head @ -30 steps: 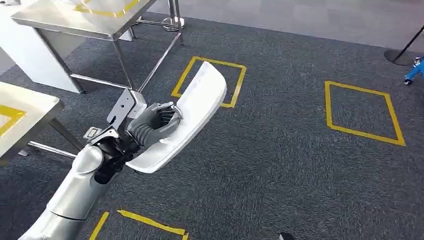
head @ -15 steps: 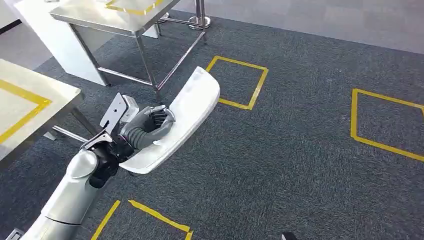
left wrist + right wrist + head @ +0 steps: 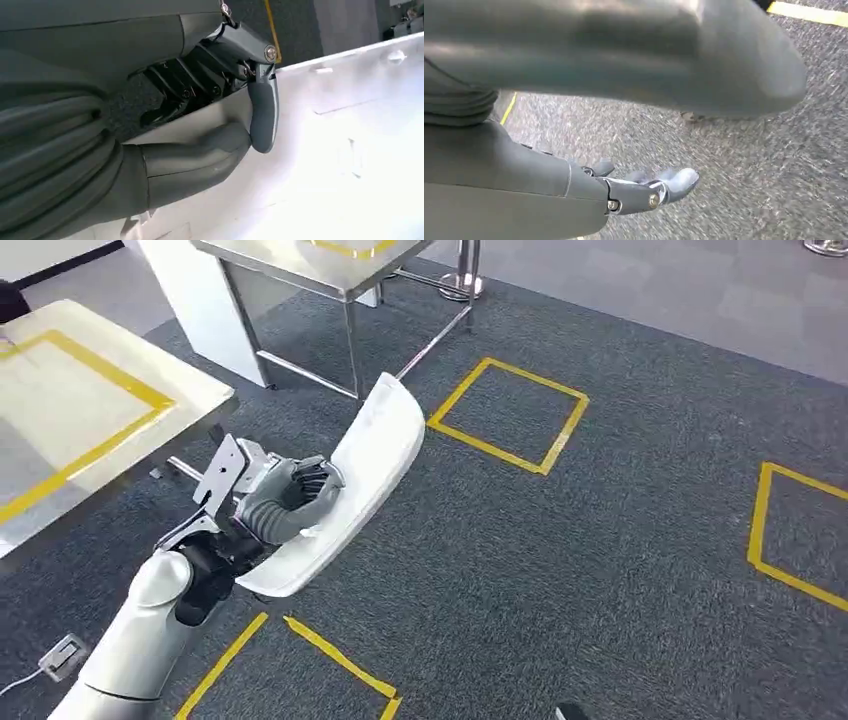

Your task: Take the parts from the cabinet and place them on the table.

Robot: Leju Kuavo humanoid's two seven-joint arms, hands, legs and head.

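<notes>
A long curved white plastic part is carried above the dark carpet, gripped near its middle by my left hand. Up close, the left hand's thumb presses on the white part while the dark fingers wrap behind its edge. A beige table with a yellow tape outline stands at the left, close to the arm. My right hand hangs over the carpet with its fingers apart and nothing in them.
A steel-framed table stands further back at top centre. Yellow tape squares mark the grey carpet ahead and to the right. A cable and plug lie on the floor at lower left.
The whole view has swung: the tables and floor squares have shifted rightward in the picture as the camera turned. My left hand keeps its hold on the white part.
</notes>
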